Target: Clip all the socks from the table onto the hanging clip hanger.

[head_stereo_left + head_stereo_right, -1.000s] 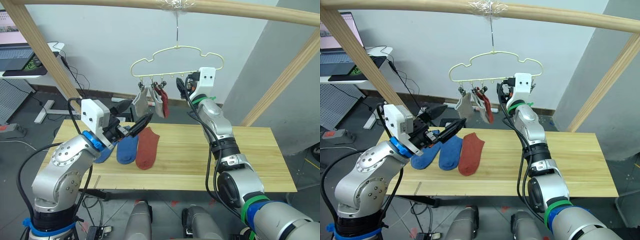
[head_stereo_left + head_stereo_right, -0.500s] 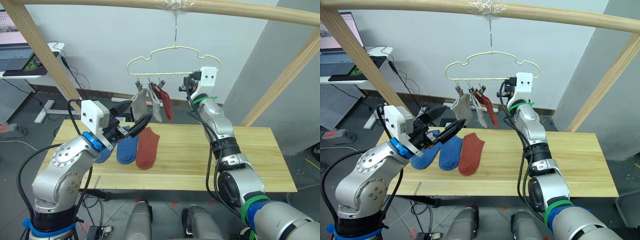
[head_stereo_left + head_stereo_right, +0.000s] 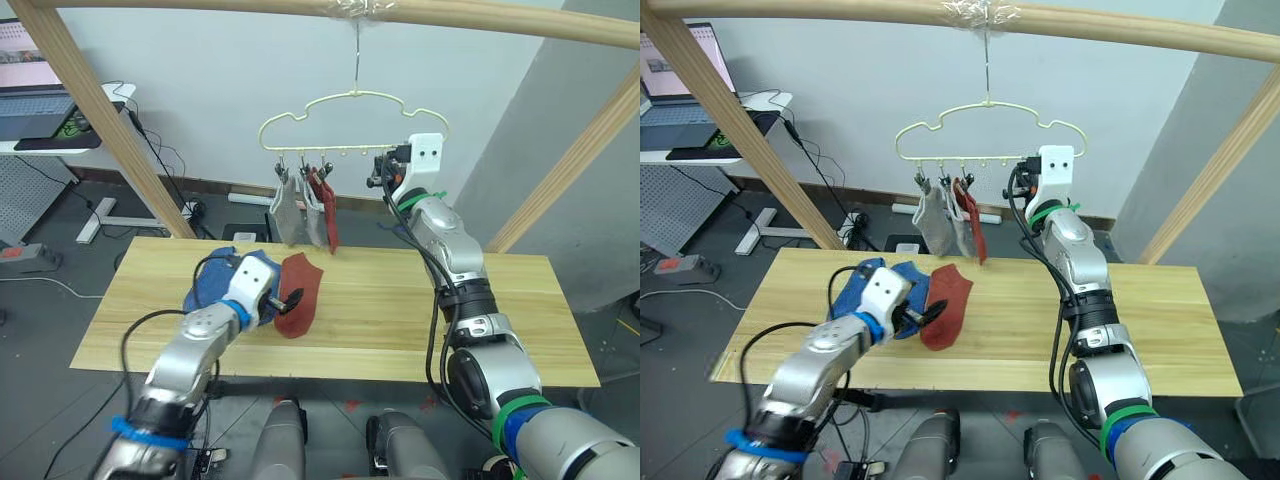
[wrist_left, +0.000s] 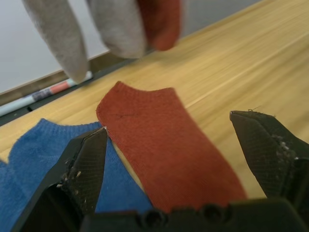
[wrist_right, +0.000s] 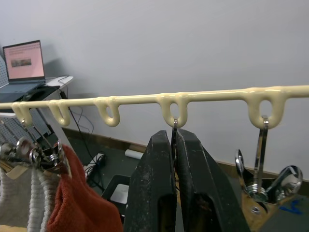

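- Down low, left gripper (image 4: 181, 145) spread wide, nothing held, one finger either side of the rust-red sock (image 4: 166, 145) lying flat on the table (image 3: 400, 310), left of centre in the head views.
- Just left of that sock, two blue socks (image 3: 225, 285) bunched together on the wood, partly hidden behind the left wrist.
- Up at upper centre-right, right gripper (image 5: 175, 145) pinched tight on the thin metal stem of a clip (image 5: 174, 126) hanging from a loop of the clip hanger (image 3: 350, 97).
- Beside those fingers in the right wrist view, a free metal clip (image 5: 263, 183) dangling from the neighbouring loop, toward the lower right of that frame.
- Further left along the hanger's straight bar: two grey socks (image 3: 300, 215) and one rust-red hanging sock (image 3: 327, 215) clipped side by side, hanging above the table's far edge.
- Hanger hooked over the round wooden pole (image 3: 480, 20) across the top of the frame.
- Far upper left: a laptop (image 3: 30, 85) on a desk in the background.
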You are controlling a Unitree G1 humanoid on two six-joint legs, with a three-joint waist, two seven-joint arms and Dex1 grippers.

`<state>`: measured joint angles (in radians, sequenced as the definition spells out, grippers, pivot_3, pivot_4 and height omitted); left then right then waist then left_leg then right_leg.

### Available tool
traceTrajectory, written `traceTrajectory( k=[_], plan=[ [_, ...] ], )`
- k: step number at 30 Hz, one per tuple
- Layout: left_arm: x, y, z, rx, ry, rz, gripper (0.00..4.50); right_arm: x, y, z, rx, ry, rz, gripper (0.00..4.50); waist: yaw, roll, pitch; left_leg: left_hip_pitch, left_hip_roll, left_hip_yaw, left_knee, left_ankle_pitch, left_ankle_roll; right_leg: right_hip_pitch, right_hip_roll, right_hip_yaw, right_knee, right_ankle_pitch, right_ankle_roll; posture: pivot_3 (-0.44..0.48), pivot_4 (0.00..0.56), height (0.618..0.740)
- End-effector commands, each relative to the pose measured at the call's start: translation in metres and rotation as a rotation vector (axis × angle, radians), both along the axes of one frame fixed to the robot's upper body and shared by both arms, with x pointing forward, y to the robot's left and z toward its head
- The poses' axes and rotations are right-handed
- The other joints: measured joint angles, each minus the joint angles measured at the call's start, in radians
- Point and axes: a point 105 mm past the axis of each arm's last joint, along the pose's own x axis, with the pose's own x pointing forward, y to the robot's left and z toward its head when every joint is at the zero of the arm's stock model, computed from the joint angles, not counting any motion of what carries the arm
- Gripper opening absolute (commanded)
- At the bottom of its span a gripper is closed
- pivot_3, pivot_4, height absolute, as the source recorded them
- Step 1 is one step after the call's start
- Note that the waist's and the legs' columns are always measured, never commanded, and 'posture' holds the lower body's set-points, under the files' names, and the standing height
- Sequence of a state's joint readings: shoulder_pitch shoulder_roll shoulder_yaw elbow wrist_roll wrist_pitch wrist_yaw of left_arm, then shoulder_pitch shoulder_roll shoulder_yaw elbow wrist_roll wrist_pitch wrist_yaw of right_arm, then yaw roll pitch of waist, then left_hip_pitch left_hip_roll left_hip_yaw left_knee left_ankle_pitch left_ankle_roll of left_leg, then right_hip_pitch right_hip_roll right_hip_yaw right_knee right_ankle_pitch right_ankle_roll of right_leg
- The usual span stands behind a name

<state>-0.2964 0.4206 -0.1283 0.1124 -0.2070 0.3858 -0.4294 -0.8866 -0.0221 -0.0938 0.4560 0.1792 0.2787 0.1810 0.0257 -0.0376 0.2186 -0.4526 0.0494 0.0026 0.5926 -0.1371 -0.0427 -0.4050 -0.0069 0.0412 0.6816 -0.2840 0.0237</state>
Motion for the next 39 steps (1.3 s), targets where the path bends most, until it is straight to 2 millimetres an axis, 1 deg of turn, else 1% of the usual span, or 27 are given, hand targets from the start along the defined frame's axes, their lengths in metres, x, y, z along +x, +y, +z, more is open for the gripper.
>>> traceTrajectory(
  k=[1, 2, 4, 8, 11, 13, 15, 18, 23, 27, 29, 31, 32, 36, 39],
  plan=[
    [0.02, -0.01, -0.005, 0.03, -0.03, -0.009, 4.5, -0.006, 0.001, 0.011, 0.001, -0.03, 0.011, 0.02, -0.003, 0.001, 0.001, 0.0, 0.0, 0.0, 0.0, 0.0, 0.0, 0.0, 0.0, 0.0, 0.0, 0.0, 0.0, 0.073, 0.227, 0.74],
    [0.027, -0.011, -0.007, 0.037, -0.028, -0.005, 4.5, -0.008, 0.0, 0.01, -0.001, -0.028, 0.012, 0.02, -0.004, 0.001, 0.001, 0.0, 0.0, 0.001, 0.0, 0.0, 0.0, 0.0, 0.0, 0.001, 0.0, 0.0, 0.0, 0.057, 0.232, 0.74],
    [0.035, -0.012, -0.013, 0.041, -0.009, 0.001, 4.5, -0.01, -0.001, 0.01, -0.003, -0.025, 0.012, 0.02, -0.008, 0.001, 0.001, 0.0, 0.0, 0.001, 0.0, 0.0, 0.0, 0.0, 0.0, 0.001, 0.0, 0.0, 0.001, 0.057, 0.232, 0.74],
    [0.045, -0.01, -0.033, 0.091, 0.071, 0.018, 4.5, -0.012, -0.004, 0.01, -0.004, -0.018, 0.001, 0.02, -0.019, 0.001, 0.001, 0.0, 0.0, 0.0, -0.001, 0.0, 0.0, 0.0, 0.001, 0.0, 0.0, 0.0, 0.002, 0.026, 0.239, 0.74],
    [0.048, -0.011, -0.043, 0.117, 0.11, 0.013, 4.5, -0.014, -0.006, 0.011, -0.002, -0.019, -0.008, 0.02, -0.027, 0.001, 0.001, 0.0, 0.0, -0.001, -0.001, 0.0, 0.0, 0.0, 0.001, -0.001, 0.0, -0.001, 0.002, 0.017, 0.241, 0.74],
    [0.045, -0.015, -0.053, 0.105, 0.165, -0.006, 4.5, -0.015, -0.007, 0.011, -0.003, -0.018, -0.013, 0.02, -0.027, 0.001, 0.002, -0.001, -0.001, -0.001, -0.001, 0.0, 0.0, 0.0, 0.0, -0.001, 0.0, -0.001, 0.003, 0.01, 0.241, 0.74],
    [0.042, -0.018, -0.058, 0.104, 0.19, -0.03, 4.5, -0.016, -0.008, 0.011, -0.005, -0.017, -0.017, 0.02, -0.026, 0.001, 0.002, -0.001, -0.001, -0.001, -0.001, 0.0, 0.0, 0.0, 0.0, -0.001, 0.0, -0.001, 0.003, 0.003, 0.24, 0.74],
    [0.042, -0.022, -0.058, 0.128, 0.181, -0.065, 3.95, -0.017, -0.01, 0.01, -0.009, -0.014, -0.02, 0.0, -0.028, 0.001, 0.002, -0.001, -0.001, 0.0, -0.001, 0.0, 0.0, 0.0, 0.0, 0.0, 0.0, -0.001, 0.003, -0.002, 0.241, 0.74],
    [0.037, -0.027, -0.061, 0.132, 0.182, -0.105, 2.5, -0.017, -0.01, 0.01, -0.013, -0.013, -0.019, 0.0, -0.028, 0.001, 0.002, 0.0, -0.001, -0.001, 0.0, 0.0, 0.0, 0.0, 0.0, 0.0, 0.0, -0.001, 0.003, -0.001, 0.239, 0.74],
    [0.041, -0.026, -0.051, 0.173, 0.088, -0.121, 1.36, -0.017, -0.01, 0.011, -0.014, -0.016, -0.015, 0.0, -0.028, 0.001, 0.002, 0.0, -0.001, -0.001, -0.001, 0.0, 0.0, 0.0, 0.0, 0.0, 0.0, -0.001, 0.003, 0.004, 0.23, 0.74],
    [0.041, -0.027, -0.049, 0.16, 0.074, -0.119, 0.77, -0.017, -0.01, 0.012, -0.015, -0.016, -0.015, 0.0, -0.028, 0.001, 0.002, 0.0, -0.001, -0.001, -0.001, 0.0, 0.0, 0.0, 0.0, -0.001, 0.0, -0.001, 0.003, 0.01, 0.226, 0.74],
    [0.041, -0.032, -0.039, 0.133, 0.021, -0.144, 0.17, -0.016, -0.01, 0.013, -0.014, -0.015, -0.012, 0.0, -0.028, 0.001, 0.002, -0.001, -0.001, -0.001, -0.001, 0.0, 0.0, 0.0, 0.0, -0.001, 0.0, -0.001, 0.003, 0.01, 0.226, 0.74],
    [0.04, -0.035, -0.036, 0.12, 0.001, -0.153, 0.04, -0.016, -0.01, 0.013, -0.013, -0.015, -0.011, 0.0, -0.028, 0.001, 0.002, 0.0, -0.001, -0.001, -0.001, 0.0, 0.0, 0.0, 0.0, 0.0, 0.0, -0.001, 0.003, 0.015, 0.221, 0.74],
    [0.035, -0.045, -0.008, 0.02, -0.127, -0.194, 0.04, -0.015, -0.014, 0.014, -0.01, -0.001, -0.011, 0.0, -0.027, 0.001, 0.002, -0.001, -0.001, -0.001, -0.001, 0.0, 0.0, 0.0, 0.0, -0.001, 0.0, -0.001, 0.003, 0.02, 0.216, 0.74],
    [0.029, -0.055, 0.022, -0.083, -0.224, -0.239, 0.04, -0.015, -0.019, 0.015, 0.013, 0.037, -0.006, 0.0, -0.026, 0.001, 0.002, -0.001, -0.001, -0.001, -0.001, 0.0, 0.0, 0.0, 0.0, -0.001, 0.0, 0.0, 0.003, 0.022, 0.212, 0.74]
  ],
)
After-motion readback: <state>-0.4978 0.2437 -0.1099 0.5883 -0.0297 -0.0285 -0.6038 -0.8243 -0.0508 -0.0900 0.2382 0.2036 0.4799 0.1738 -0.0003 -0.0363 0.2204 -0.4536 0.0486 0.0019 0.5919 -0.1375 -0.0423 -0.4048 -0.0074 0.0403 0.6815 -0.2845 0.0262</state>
